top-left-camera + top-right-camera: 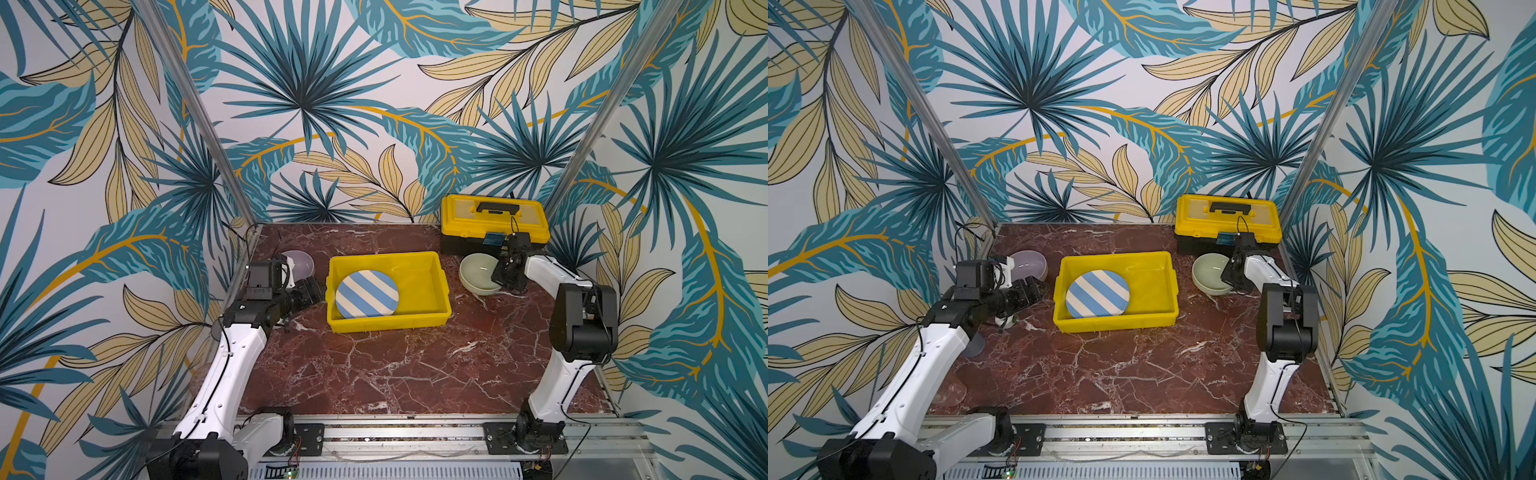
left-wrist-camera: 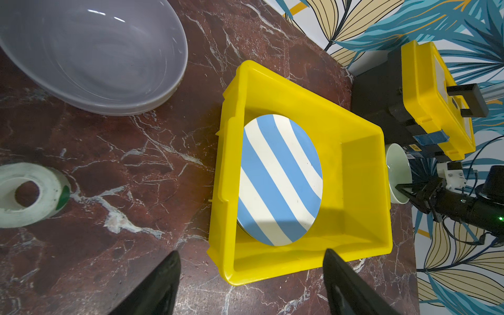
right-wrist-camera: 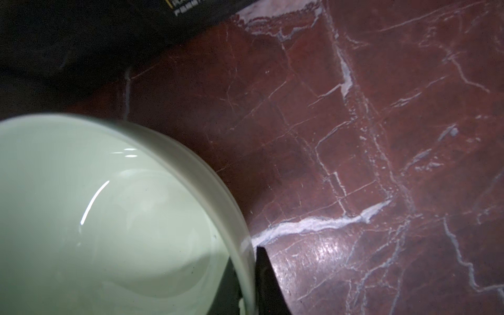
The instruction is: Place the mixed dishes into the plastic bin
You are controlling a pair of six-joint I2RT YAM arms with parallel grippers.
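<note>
Left gripper (image 2: pixel 252 256): jaws wide apart, nothing held, just beside the left wall of the yellow bin (image 1: pixel 390 324). Striped plate (image 1: pixel 366 294) sits in the bin, left end. Lilac bowl (image 1: pixel 1030 264) on the table behind the left gripper. Right gripper (image 3: pixel 249 261) clamped on the pale green bowl (image 1: pixel 478 272) rim, right of the bin. Toolbox (image 1: pixel 494 220) behind it; label print cropped, unreadable.

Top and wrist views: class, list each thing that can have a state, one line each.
yellow bin: partly filled.
striped plate: lying in the bin.
lilac bowl: upright, empty, outside the bin.
pale green bowl: upright, empty, rim gripped.
toolbox: closed.
left gripper: open, empty.
right gripper: shut on the pale green bowl's rim.
</note>
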